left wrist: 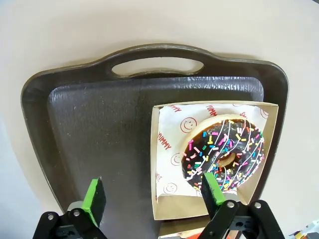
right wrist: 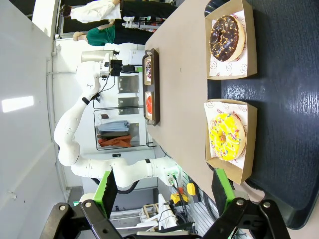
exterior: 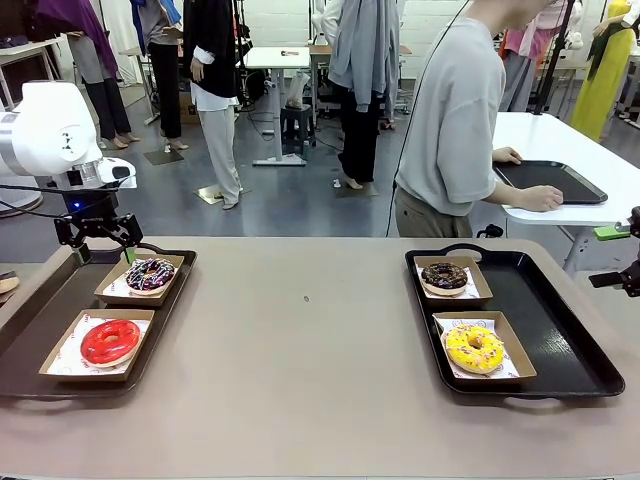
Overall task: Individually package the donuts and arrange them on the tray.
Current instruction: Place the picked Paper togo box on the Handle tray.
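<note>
Four donuts sit boxed, two per tray: left tool [exterior: 97, 238] hangs open, empty, just over chocolate-iced donut [exterior: 150, 274] in its carton at left tray's [exterior: 30, 330] far end, nearest arm; right tool [right wrist: 164, 191] open too.

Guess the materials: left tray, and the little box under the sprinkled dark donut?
Left tray: likely moulded plastic, dark brown, matte pebbled texture with a cut-out handle. Box: looks like kraft cardboard, tan folded walls, lined with white printed paper, probably greaseproof.
</note>
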